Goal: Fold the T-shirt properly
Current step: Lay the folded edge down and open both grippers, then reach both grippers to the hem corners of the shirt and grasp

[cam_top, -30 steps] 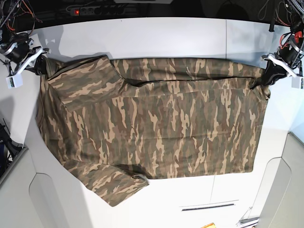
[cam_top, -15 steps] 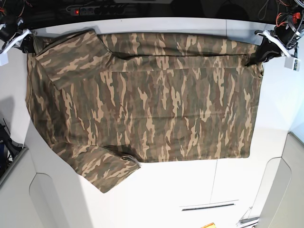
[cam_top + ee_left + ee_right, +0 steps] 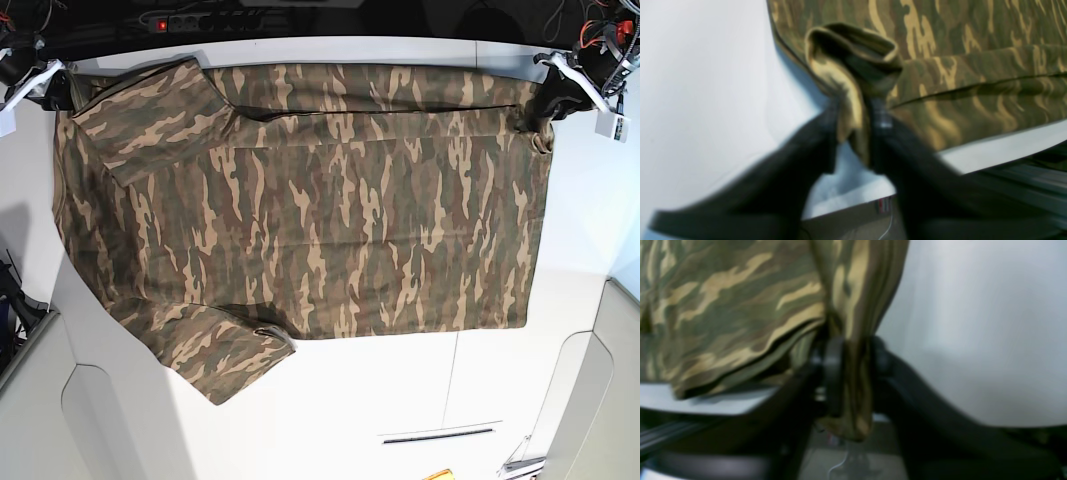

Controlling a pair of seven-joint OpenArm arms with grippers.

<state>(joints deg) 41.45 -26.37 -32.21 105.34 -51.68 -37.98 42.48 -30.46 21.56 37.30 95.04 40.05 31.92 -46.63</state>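
The camouflage T-shirt (image 3: 310,220) lies spread across the white table (image 3: 400,400), stretched taut along the far edge, one sleeve at the near left. My left gripper (image 3: 540,105) at the far right is opening on a bunched corner of the T-shirt (image 3: 853,110); its black fingers (image 3: 897,150) are around the cloth. My right gripper (image 3: 62,88) at the far left is opening on the other far corner of the T-shirt (image 3: 853,373), which hangs between its black fingers (image 3: 830,373).
A power strip (image 3: 190,22) with a red light lies behind the table's far edge. Cables hang at both back corners. Grey panels flank the table's near side, with a slot (image 3: 435,436) near the front.
Both grippers have pulled the shirt's far edge toward the back of the table and spread it flatter; the whole shirt slid away from the front edge.
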